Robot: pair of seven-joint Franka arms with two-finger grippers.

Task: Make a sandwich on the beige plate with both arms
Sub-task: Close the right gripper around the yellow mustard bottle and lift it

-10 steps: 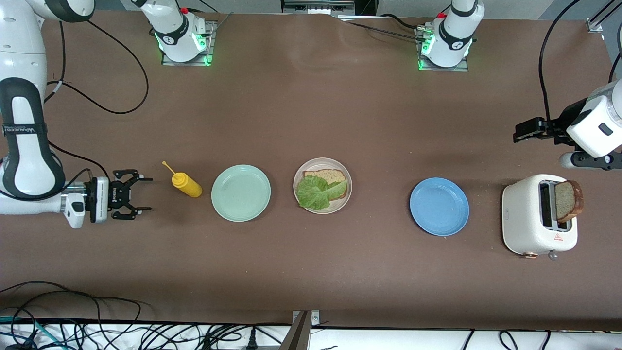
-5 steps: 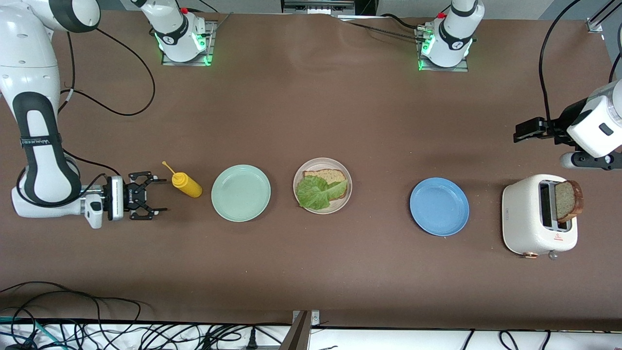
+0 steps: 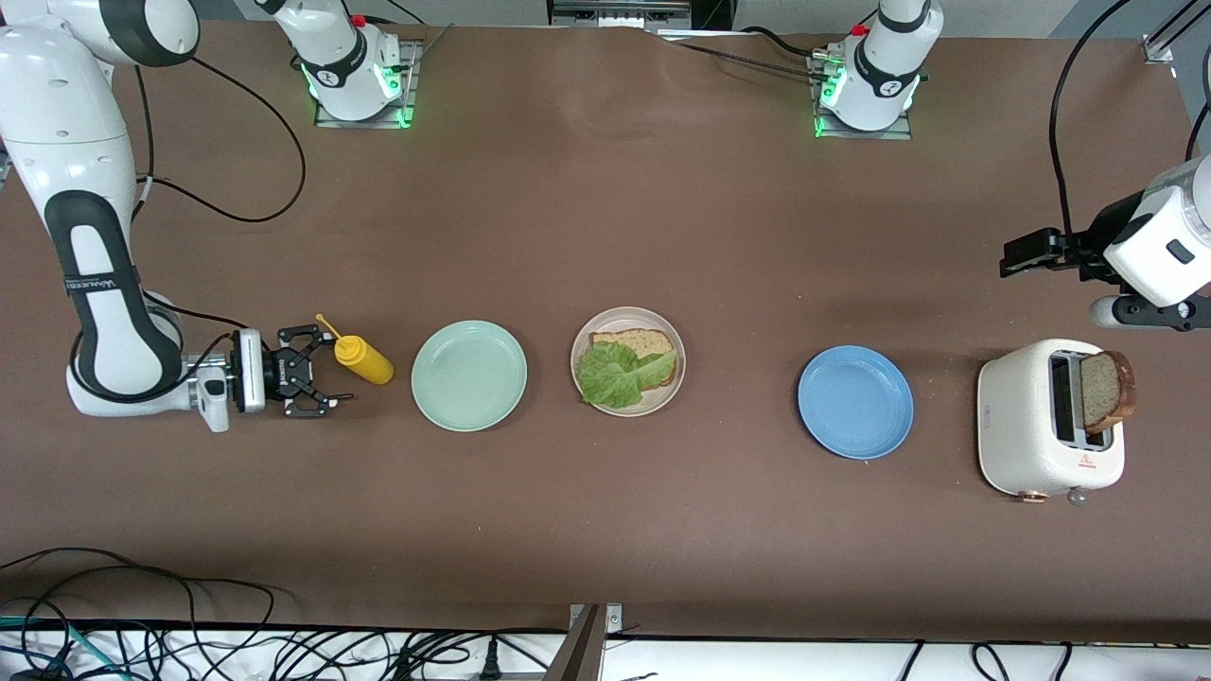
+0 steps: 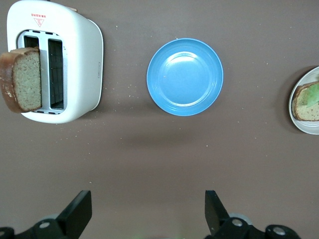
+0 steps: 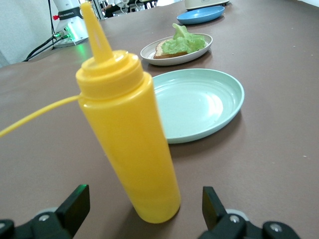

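Front view: right pincer (image 3: 326,371) sits low at frame left, fingers wide, beside the yellow bottle (image 3: 363,359), not gripping. Beige plate (image 3: 628,360) at center carries 1 bread slice (image 3: 636,342) under lettuce (image 3: 613,375). Left pincer (image 4: 148,215), wide and empty, waits above the toaster (image 3: 1048,421) with 1 slice (image 3: 1105,389).

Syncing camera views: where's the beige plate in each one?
Front view: beige plate mid-table, between mint-green plate and blue plate.
Left wrist view: only part of it at the frame edge.
Right wrist view: upper middle, past the mint-green plate.
Shared landmark: lettuce on bread.
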